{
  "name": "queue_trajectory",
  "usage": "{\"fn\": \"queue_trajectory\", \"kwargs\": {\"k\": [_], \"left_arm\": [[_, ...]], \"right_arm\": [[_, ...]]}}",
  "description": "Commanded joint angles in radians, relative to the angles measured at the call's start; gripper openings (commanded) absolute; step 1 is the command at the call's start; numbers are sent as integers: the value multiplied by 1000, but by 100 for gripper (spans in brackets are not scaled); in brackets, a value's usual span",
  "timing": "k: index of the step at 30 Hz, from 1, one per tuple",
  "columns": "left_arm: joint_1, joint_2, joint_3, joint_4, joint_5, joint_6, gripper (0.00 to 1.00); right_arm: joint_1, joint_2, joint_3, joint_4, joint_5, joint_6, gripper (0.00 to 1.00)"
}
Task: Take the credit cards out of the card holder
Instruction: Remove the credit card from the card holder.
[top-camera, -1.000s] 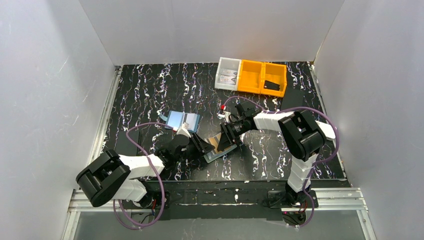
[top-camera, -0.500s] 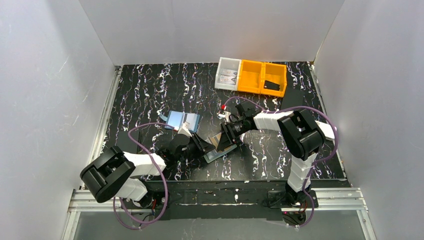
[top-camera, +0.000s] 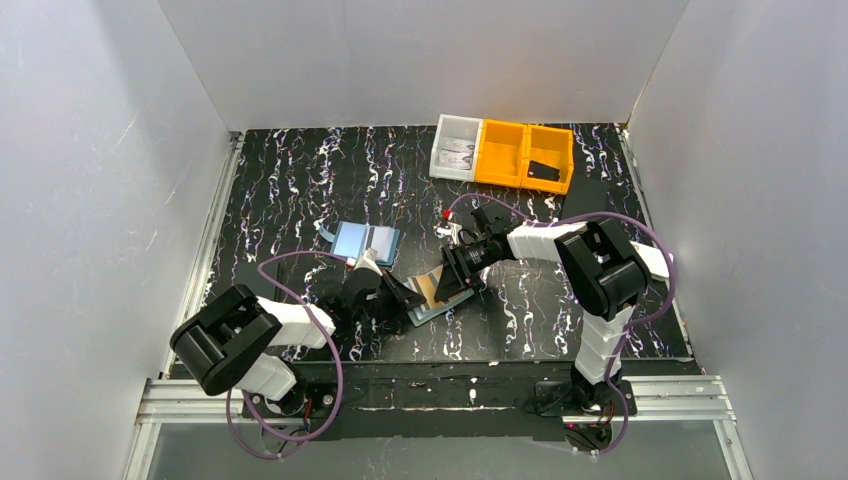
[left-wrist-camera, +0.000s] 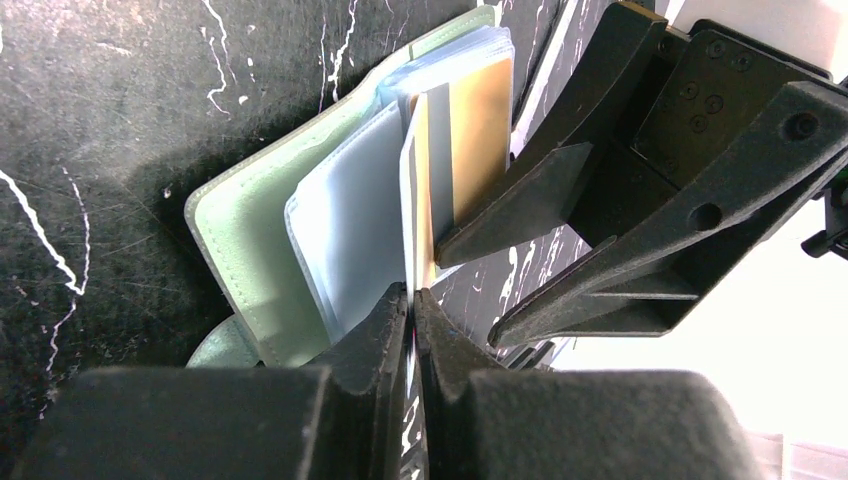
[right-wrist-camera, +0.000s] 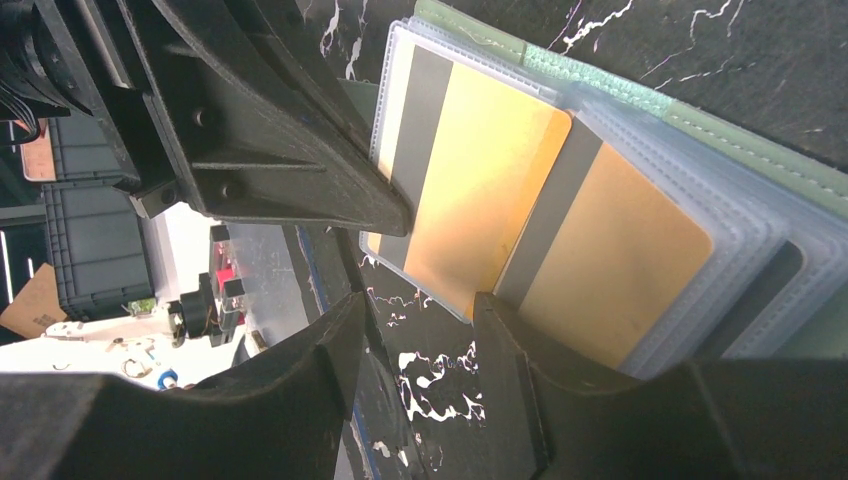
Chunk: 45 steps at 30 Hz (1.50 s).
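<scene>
Shows the card holder (top-camera: 437, 297) spread open near the front middle of the black, white-veined table (top-camera: 300, 180), with the green cover underneath and the clear sleeves fanned upward. Shows the credit cards (right-wrist-camera: 610, 260) tucked in those sleeves, orange and tan faces with grey stripes overlapping like pages.

Catches the left gripper (left-wrist-camera: 411, 300) clamped tight, from the holder's near-left side, on the free edge of an orange card (right-wrist-camera: 490, 190) in the outermost leaf, held nearly upright between the fingers. Cannot tell whether sleeve plastic is pinched along with it.

Places the right gripper (right-wrist-camera: 420, 300) directly opposite, on the holder's far-right side, with jaws apart and nothing between them but a corner of the sleeve stack. Puts one of its fingers (left-wrist-camera: 520, 200) tip-first against the tan card of the next leaf and the other lower, beside the stack and above bare table. Leaves the two grippers almost nose to nose over the holder, with only the fanned sleeves between.

Finds a light-blue flat rectangle (top-camera: 365, 241) lying just behind the left gripper, apart from the holder. Sets a row of bins along the table's far edge, well apart from all this: a clear bin (top-camera: 457, 147) touching two yellow bins (top-camera: 523, 155), with a small black piece (top-camera: 543, 170) in the right-hand one.
</scene>
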Motion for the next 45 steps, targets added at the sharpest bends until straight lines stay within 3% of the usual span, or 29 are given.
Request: {"fn": "queue_trajectory", "kwargs": {"k": [1, 5, 9, 21, 38, 45], "left_arm": [[7, -11, 18, -32, -21, 32, 0], [9, -26, -6, -7, -11, 96, 0], [10, -78, -83, 160, -9, 158, 0], [12, -165, -122, 379, 106, 290, 0], [12, -43, -114, 663, 194, 258, 0], [13, -10, -108, 673, 191, 254, 0]], "right_arm": [[-7, 24, -9, -13, 58, -35, 54], [-18, -1, -1, -27, 57, -55, 54], [-31, -44, 7, -43, 44, -92, 54], [-64, -114, 20, -72, -166, -191, 55], [-79, -174, -44, 156, -271, 61, 55], [-79, -177, -50, 220, -360, 119, 44]]}}
